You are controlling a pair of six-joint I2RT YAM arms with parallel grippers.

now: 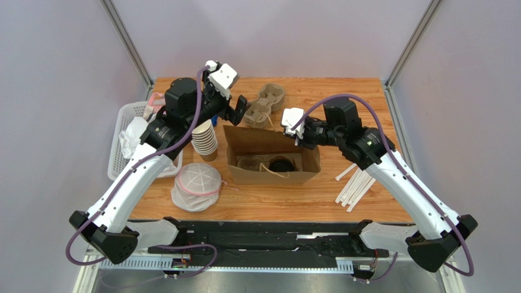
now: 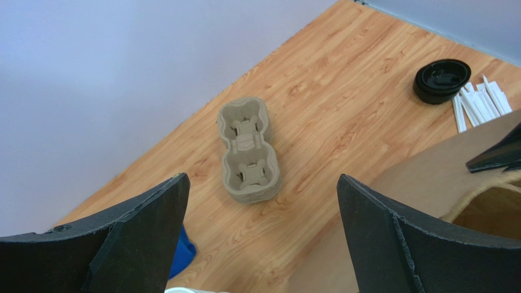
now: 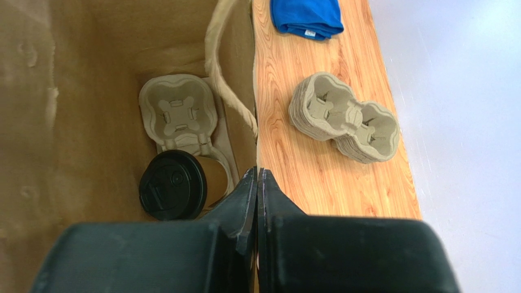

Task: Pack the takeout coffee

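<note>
Takeout coffee: the small paper cup under a round black plastic lid (image 3: 171, 184) already stands inside the open brown paper bag (image 1: 269, 176). Its lid and part of its brown side show from above.
Seat: the cup appears to sit in one pocket of a moulded tan pulp carrier (image 3: 177, 110) on the bag's floor. The carrier's other pocket is bare.
Right gripper (image 3: 257, 177): its fingers are pressed together astride the bag's far wall, one inside and one outside, so it looks to be pinching the rim.
Left gripper (image 2: 262, 177): its fingers are spread wide and carry nothing. It hangs over the table near the bag's back left corner.
Nearby: a stack of spare pulp carriers (image 2: 249, 149) lies on the wooden table (image 1: 367, 91) behind the bag. A loose black lid (image 2: 441, 79) sits just beside some white paper-wrapped sticks (image 2: 477, 101), and a stack of lidless paper cups (image 1: 205, 139) stands left of the bag.
Progress: judging by how things lie, the main step is done, since the coffee is in the bag.
Left to do: at most, letting go of the rim and perhaps closing or straightening the bag's top, which is open.
</note>
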